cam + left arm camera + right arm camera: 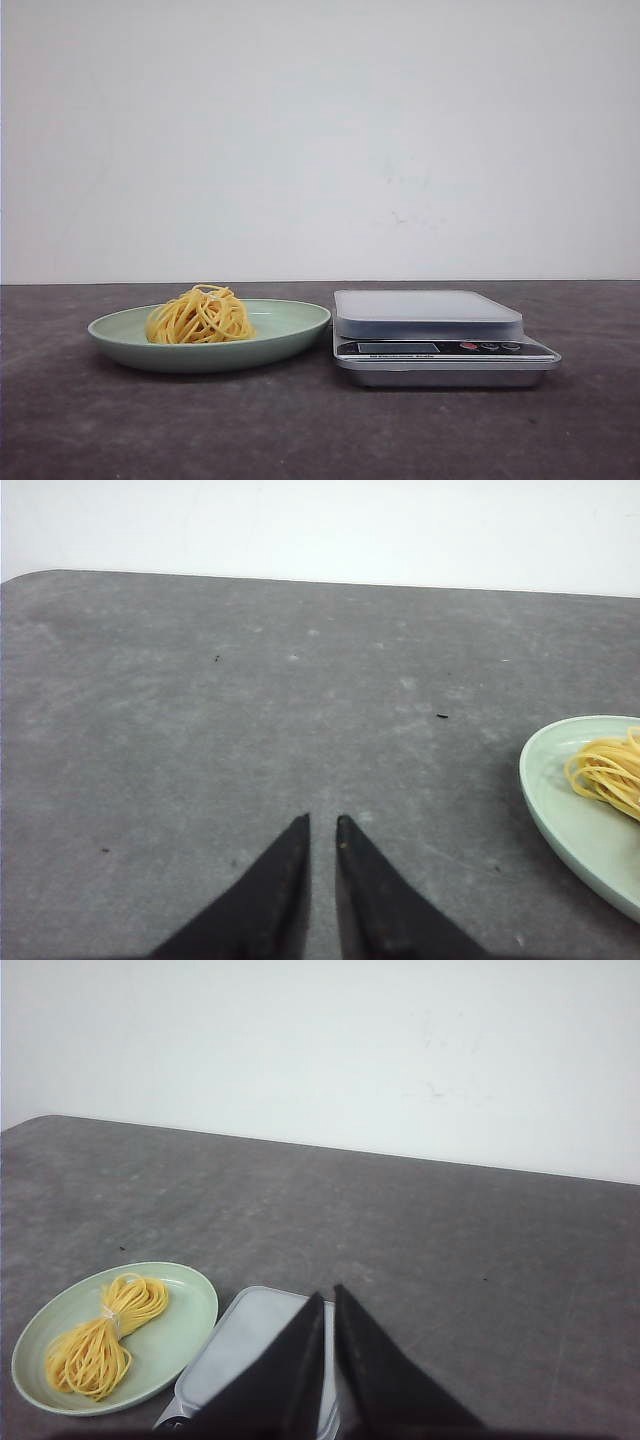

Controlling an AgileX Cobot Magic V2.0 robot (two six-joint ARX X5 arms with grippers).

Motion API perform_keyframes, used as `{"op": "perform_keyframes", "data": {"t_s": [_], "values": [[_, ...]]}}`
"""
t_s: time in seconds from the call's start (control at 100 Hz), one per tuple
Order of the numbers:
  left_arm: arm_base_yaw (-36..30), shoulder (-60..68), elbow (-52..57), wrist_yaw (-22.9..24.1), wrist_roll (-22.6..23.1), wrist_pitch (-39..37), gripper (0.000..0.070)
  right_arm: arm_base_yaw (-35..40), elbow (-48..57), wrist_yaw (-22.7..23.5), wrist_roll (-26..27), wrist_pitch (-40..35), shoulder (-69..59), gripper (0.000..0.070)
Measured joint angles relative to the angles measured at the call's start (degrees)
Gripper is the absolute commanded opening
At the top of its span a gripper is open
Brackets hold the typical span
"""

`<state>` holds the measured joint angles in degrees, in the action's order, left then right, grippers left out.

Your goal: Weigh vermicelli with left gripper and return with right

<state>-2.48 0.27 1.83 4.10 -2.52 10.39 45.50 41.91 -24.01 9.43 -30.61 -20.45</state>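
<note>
The vermicelli (200,316), a small nest of yellow-orange strands, lies in the pale green plate (296,322) on the left part of the table. In the left wrist view the vermicelli (608,770) and the plate's rim (545,800) show at the edge of the frame. My left gripper (323,820) is empty with its jaws almost together, over bare table well apart from the plate. My right gripper (329,1293) is shut and empty, held above the scale (245,1335). The right wrist view also shows the vermicelli (100,1335) in the plate (190,1305). Neither gripper shows in the front view.
A silver kitchen scale (430,312) with a flat top and a front button panel stands just right of the plate, nearly touching it. The table (300,430) is dark grey, with a white wall behind it.
</note>
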Motion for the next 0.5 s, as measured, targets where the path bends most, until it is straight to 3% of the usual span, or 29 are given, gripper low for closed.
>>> {"op": "perform_keyframes", "data": {"t_s": [0.5], "values": [[0.0,0.0,0.0,0.0,0.0,0.0,0.0016,-0.2,0.0,0.0,-0.1,0.0,0.3,0.0007]]}}
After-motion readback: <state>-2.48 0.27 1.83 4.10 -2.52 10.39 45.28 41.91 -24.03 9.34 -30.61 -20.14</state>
